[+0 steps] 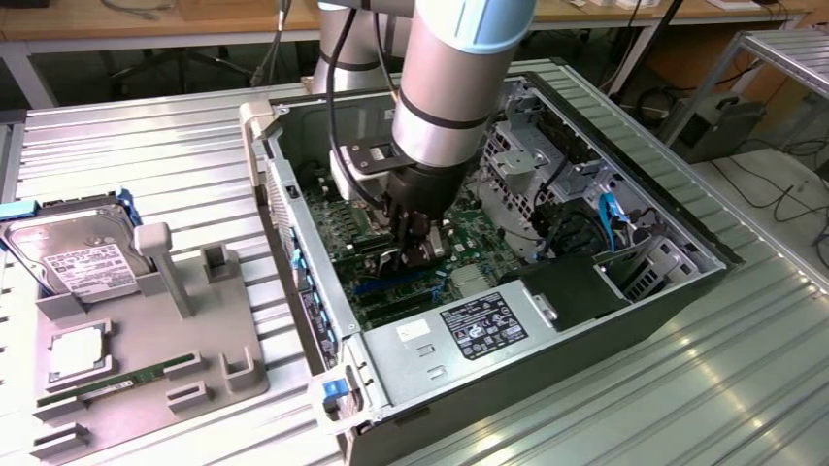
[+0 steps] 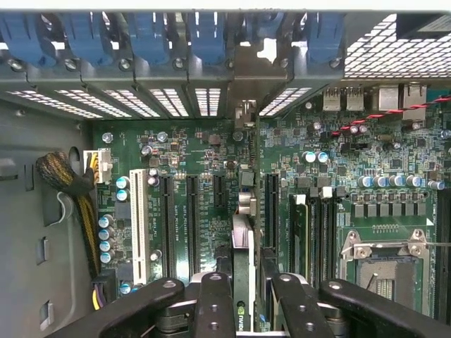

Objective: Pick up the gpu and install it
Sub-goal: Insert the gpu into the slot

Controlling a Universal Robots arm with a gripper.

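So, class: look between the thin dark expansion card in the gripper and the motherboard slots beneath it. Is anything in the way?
Nothing visible. The gripper holds the thin dark gpu card edge-on above the green motherboard; the black slots beside it look bare.

arm angled steeply down, wrist lowered, hand pointed downward, fingers closed on the gpu

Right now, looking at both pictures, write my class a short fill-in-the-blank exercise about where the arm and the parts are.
1. The pincer is lowered inside the open computer ____.
2. The gpu, held edge-on in the pincer, stands over the green ____.
3. On the grey holder, the hard drive has a ____ label.
4. The retaining clips above the rear slots are coloured ____.

Missing words: case; motherboard; white; blue
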